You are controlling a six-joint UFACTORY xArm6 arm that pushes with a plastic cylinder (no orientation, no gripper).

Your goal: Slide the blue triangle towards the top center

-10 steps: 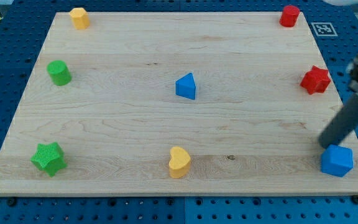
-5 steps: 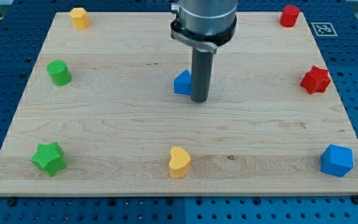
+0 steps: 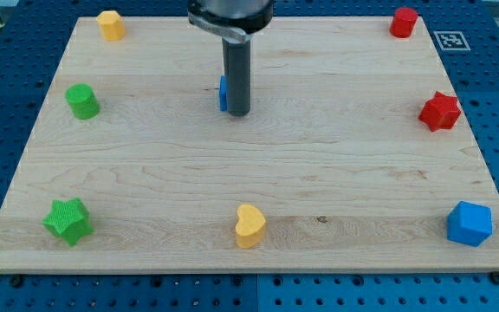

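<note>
Hand: none on this arm, so no open/closed state to tell; my tip (image 3: 237,113) was on the bench (image 3: 336,173), touching the blue triangle (image 3: 222,93) and hiding most of it. Only a thin blue edge showed at 9 o'clock of the rod. Triangle sat approx. at 12 o'clock from board centre, a bit left. Yellow heart (image 3: 249,226) was at 6 o'clock, well apart. Blue block (image 3: 469,224) was in the 4 o'clock corner.
</note>
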